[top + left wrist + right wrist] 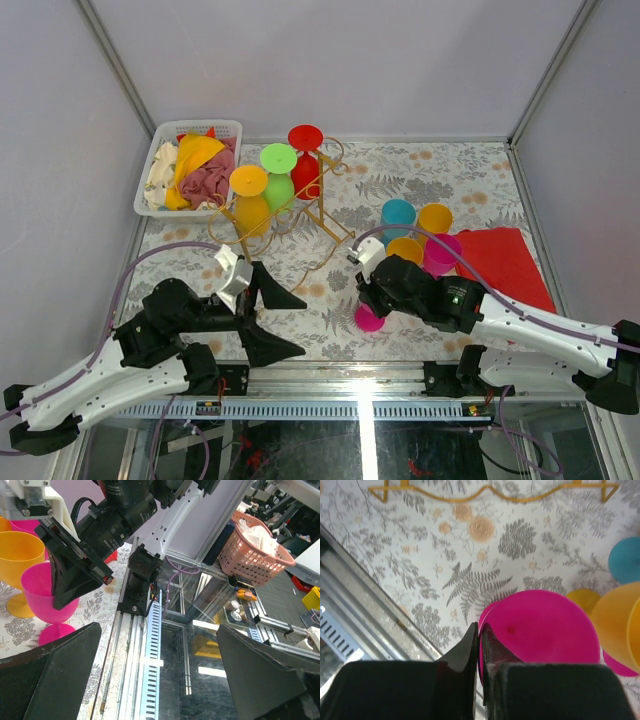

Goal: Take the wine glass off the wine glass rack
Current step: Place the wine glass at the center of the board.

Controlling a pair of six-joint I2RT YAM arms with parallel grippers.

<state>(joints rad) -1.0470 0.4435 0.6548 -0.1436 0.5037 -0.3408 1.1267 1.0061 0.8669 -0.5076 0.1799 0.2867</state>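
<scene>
Right claw [479, 627]: clenched on magenta wine glass [540, 625] rim, carrying it tilted above the table [470, 555].
Left claw [300, 325]: released, empty.
Wine glass rack [530, 500]: ahead of both; three glasses [279, 158] hang there.

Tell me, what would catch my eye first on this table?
Probably the gold wire rack at the far middle, where a yellow glass, a green glass and a red glass hang upside down. Nearer the front, the right hand pinches the rim of a magenta glass held tilted above the flowered tablecloth, and the left hand beside it gapes wide open, empty.
</scene>
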